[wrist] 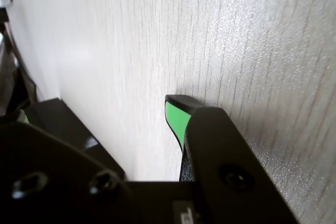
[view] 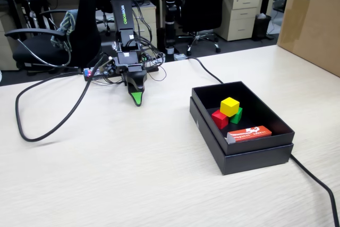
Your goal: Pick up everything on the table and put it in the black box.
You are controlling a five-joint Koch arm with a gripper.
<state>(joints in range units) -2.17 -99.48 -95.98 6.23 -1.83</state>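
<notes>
- Nearest us in the fixed view, the black box [view: 240,152] sits on the pale wooden table [view: 106,174], right of centre. Inside it lie an orange-red carton [view: 249,133] against the near wall, then a red cube [view: 219,119] and a green cube [view: 237,115], with a yellow cube [view: 229,106] perched on top of those two.
- We see nothing loose left on the table itself, only a black cable [view: 48,115] looping at left and another running past the box; we judge the collecting done.
- Farther back, the gripper [view: 137,98] hangs tip-down close to the tabletop, well apart from the box, holding nothing. In the wrist view only one green-faced tip [wrist: 176,119] shows clearly, so we cannot tell whether the jaws are parted or together.
- For the step in hand, we would simply park the arm steadily, clear of the cables, and keep the tip off the wood.
- Writing: white letters run down the arm's upper link [view: 122,14], too small for us to read surely; the carton's white print is illegible.
</notes>
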